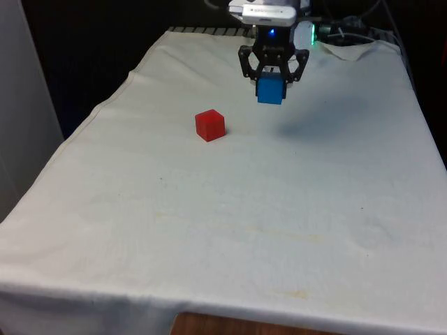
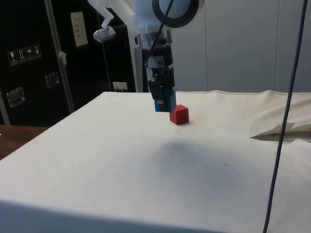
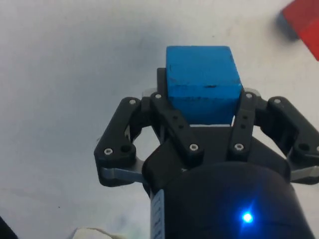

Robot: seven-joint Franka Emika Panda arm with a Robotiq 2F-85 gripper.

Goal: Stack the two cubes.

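Above the white cloth, the blue cube is being clamped in the gripper, clear for carrying onto the red cube.

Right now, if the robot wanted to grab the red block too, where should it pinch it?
Probably from straight above, pinching two opposite flat sides of the red cube. It sits flat on the white cloth with open space all around, turned a bit cornerwise, so the fingers would need to twist to match its faces. But the gripper is busy: it is holding the blue cube up in the air.
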